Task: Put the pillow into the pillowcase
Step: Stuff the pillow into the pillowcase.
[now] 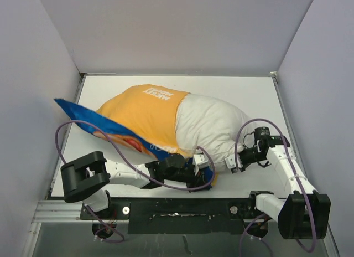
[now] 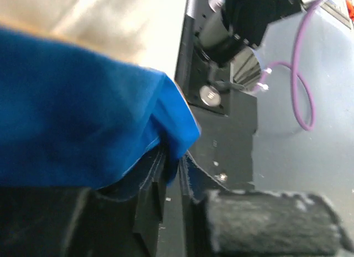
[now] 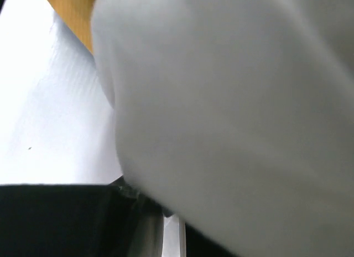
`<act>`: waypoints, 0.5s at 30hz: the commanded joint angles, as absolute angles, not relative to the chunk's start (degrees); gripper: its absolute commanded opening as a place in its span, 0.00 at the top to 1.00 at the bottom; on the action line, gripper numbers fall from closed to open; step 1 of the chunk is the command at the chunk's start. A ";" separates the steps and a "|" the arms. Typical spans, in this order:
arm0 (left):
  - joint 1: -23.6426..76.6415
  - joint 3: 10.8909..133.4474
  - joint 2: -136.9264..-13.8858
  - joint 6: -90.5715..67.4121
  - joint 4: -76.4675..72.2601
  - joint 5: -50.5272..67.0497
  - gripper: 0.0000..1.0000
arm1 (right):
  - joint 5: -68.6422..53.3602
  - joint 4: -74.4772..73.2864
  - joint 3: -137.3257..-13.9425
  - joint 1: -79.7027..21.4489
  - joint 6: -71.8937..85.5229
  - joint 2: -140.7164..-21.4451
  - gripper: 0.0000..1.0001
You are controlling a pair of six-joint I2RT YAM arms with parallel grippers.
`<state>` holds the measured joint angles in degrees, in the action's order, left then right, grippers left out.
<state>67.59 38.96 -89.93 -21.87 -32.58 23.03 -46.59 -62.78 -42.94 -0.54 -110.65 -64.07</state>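
The pillow (image 1: 213,127) lies in the middle of the table (image 1: 257,91), its left half inside the pillowcase (image 1: 149,110), yellow side up, and its white right half sticking out. A blue flap of the case spreads to the left. At the near edge the left gripper (image 1: 203,167) has its jaws nearly together on the blue hem. Just beside it, the right gripper (image 1: 232,163) pinches the pillow's near corner.

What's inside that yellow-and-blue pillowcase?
A white pillow is partly inside the pillowcase, and its right part bulges out of the opening. How far in it reaches cannot be seen, because the yellow fabric covers that end.
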 commanded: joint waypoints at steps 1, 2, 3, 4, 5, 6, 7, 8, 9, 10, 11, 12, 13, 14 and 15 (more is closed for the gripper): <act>73.54 37.20 -86.54 -23.58 -46.84 16.73 0.80 | -45.70 -62.30 -40.31 0.85 -118.63 -58.77 0.89; 73.94 36.51 -84.27 -24.09 -44.57 16.09 0.75 | -45.90 -62.31 -40.22 1.37 -117.65 -58.63 0.85; 74.14 36.02 -82.72 -24.62 -41.40 15.49 0.69 | -46.22 -62.13 -40.32 1.77 -116.21 -58.50 0.78; 74.16 35.87 -78.97 -25.36 -37.29 15.12 0.62 | -46.53 -62.15 -40.64 2.06 -114.35 -58.52 0.71; 74.18 35.98 -75.77 -25.94 -32.49 15.32 0.53 | -46.58 -63.06 -41.25 2.18 -113.29 -58.67 0.63; 74.17 36.26 -72.26 -26.61 -27.25 15.85 0.46 | -46.37 -64.65 -42.07 2.33 -112.38 -58.87 0.55; 74.18 36.74 -68.80 -27.61 -21.18 16.20 0.41 | -46.34 -66.79 -43.10 2.46 -111.53 -59.08 0.48; 74.17 37.27 -65.26 -29.11 -15.39 16.65 0.38 | -46.43 -69.10 -44.31 2.55 -110.76 -59.14 0.42; 74.16 37.85 -61.61 -31.33 -9.90 17.15 0.37 | -46.54 -71.84 -45.68 2.93 -109.68 -59.07 0.38; 74.18 38.22 -57.74 -33.12 -4.81 17.60 0.37 | -46.69 -74.76 -47.28 3.40 -108.80 -58.96 0.34; 74.18 38.37 -54.06 -35.31 -0.12 17.81 0.37 | -46.88 -77.95 -49.38 3.89 -108.16 -58.93 0.32; 74.18 38.48 -50.29 -37.14 3.78 17.88 0.37 | -47.22 -82.57 -51.81 4.51 -107.52 -59.10 0.31; 74.18 38.49 -46.46 -38.81 7.39 17.47 0.37 | -47.61 -86.11 -54.30 5.19 -106.93 -59.32 0.30; 74.19 38.57 -42.55 -40.44 10.70 16.59 0.37 | -48.04 -89.47 -56.82 5.79 -106.79 -59.72 0.29; 74.21 38.69 -38.94 -41.61 13.84 14.93 0.38 | -48.47 -92.91 -59.19 6.39 -107.10 -60.31 0.29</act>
